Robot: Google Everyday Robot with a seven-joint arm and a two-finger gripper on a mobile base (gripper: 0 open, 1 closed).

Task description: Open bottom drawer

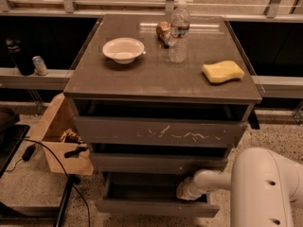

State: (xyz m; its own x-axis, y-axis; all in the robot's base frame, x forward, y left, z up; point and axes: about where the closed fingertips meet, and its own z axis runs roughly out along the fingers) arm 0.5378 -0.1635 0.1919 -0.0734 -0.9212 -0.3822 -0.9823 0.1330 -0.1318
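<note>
Camera view looks down on a grey cabinet (156, 82) with three drawers. The bottom drawer (142, 207) sits lowest, next to the floor, and stands partly out, so its dark inside shows behind the slim front. The gripper (188, 191) is at the right part of that drawer, low over its inside and just behind the top edge of the front. It probably sits there because the front has no handle and the edge is the only place to pull. How wide the gripper stands cannot be told from this view. The white arm (265, 188) reaches in from the right, low and nearly level, which suits a straight pull outward along the drawer's travel.

The top drawer (161, 132), marked with white scratches, and the middle drawer (158, 163) also stand a little forward of the frame. On top lie a bowl (124, 49), a bottle (179, 32) and a sponge (222, 71), the sponge nearest the front edge. A cardboard box (57, 131) stands against the cabinet's left side, clear of the drawer's path. The task looks partly done, with more pull needed.
</note>
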